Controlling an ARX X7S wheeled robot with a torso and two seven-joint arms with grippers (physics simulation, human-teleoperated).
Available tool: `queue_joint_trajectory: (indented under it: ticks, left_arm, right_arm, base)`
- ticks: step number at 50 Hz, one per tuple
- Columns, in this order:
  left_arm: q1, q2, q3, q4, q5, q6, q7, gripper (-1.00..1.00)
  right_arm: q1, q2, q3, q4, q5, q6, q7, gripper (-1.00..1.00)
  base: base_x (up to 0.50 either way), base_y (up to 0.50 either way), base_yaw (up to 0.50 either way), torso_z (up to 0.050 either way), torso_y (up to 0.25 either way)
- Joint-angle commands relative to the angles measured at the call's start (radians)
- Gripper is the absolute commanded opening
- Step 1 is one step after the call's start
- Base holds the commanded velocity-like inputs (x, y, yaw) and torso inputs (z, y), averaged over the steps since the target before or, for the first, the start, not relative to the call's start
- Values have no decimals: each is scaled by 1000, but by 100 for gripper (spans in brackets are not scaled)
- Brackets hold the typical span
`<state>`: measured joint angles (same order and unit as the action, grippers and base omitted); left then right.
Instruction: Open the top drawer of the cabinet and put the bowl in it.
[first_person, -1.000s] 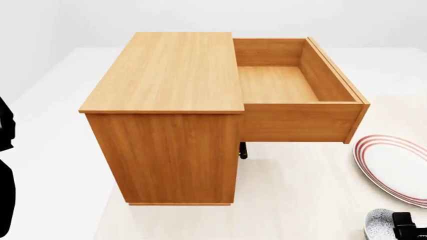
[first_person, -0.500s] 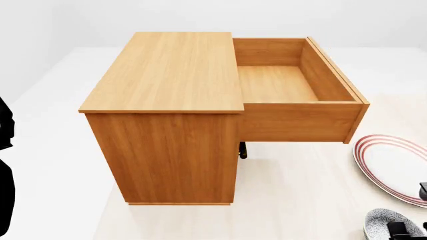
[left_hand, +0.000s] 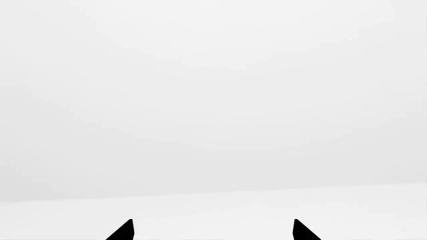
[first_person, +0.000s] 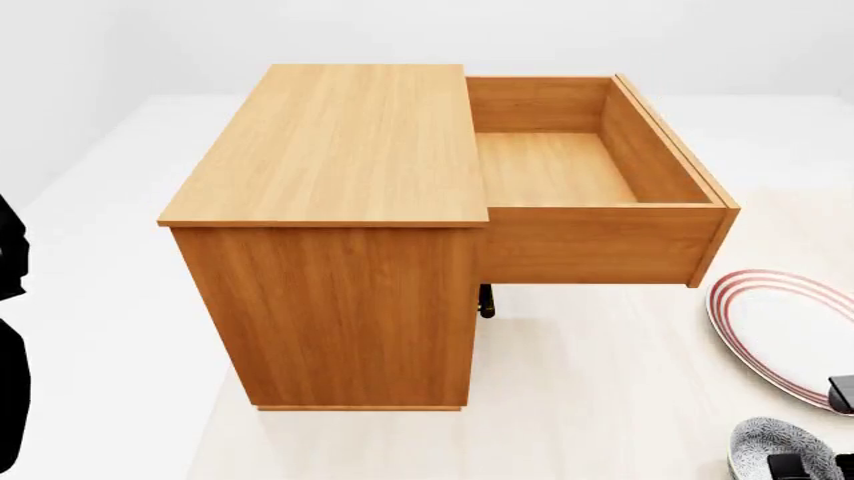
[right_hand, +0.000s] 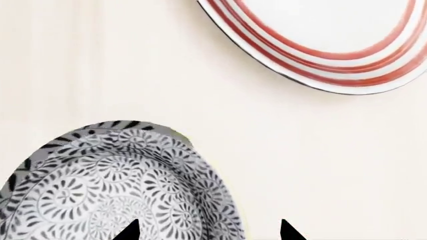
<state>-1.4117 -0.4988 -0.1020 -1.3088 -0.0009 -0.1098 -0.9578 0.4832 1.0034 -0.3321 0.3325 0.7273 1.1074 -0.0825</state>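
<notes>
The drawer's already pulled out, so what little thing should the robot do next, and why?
Probably lower the right hand a little so its fingers straddle the bowl's rim, then close. The top drawer stands open with nothing in it, while the bowl sits on the table beside the plate. One fingertip shows over the bowl's inside, the other outside it, not yet gripping.

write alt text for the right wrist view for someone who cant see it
A patterned grey-and-white bowl sits on a pale surface with the right gripper at its rim, one fingertip over the inside and one outside it. A white plate with red rings lies apart from the bowl.
</notes>
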Motion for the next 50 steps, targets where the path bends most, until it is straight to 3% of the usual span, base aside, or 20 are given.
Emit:
queue_joint_trajectory:
  ticks: [1, 4, 5, 20, 36, 41, 50]
  left_arm:
    - [-1, 0, -4, 0, 0, 0, 2, 100]
    - [-1, 0, -4, 0, 1, 1, 1, 100]
    - [-1, 0, -4, 0, 1, 1, 1, 100]
    - [0, 0, -3, 0, 1, 2, 0, 100]
    - [0, 1, -6, 0, 0, 2, 2, 100]
    - [-1, 1, -8, 0, 0, 0, 3, 100]
    - [-1, 1, -10, 0, 0, -1, 4, 100]
  right_arm:
    - [11, -19, -28, 48, -22, -18, -21, 100]
    - [8, -20, -37, 49, -36, -33, -17, 100]
    - [5, -19, -38, 44, -43, -40, -9, -100]
    - [-33, 9, 14, -44, 22, -31, -11, -100]
    - [-132, 159, 289, -436, 263, 65, 143, -100]
    - [-93, 194, 343, -507, 325, 138, 199, -100]
    - [88, 190, 306, -500, 321, 216, 255, -100]
  base:
    - [0, 0, 0, 0, 0]
    - [0, 0, 0, 0, 0]
    - [0, 0, 0, 0, 0]
    - [0, 0, 0, 0, 0]
    - [0, 0, 0, 0, 0]
    - [0, 0, 0, 0, 0]
    - [0, 0, 0, 0, 0]
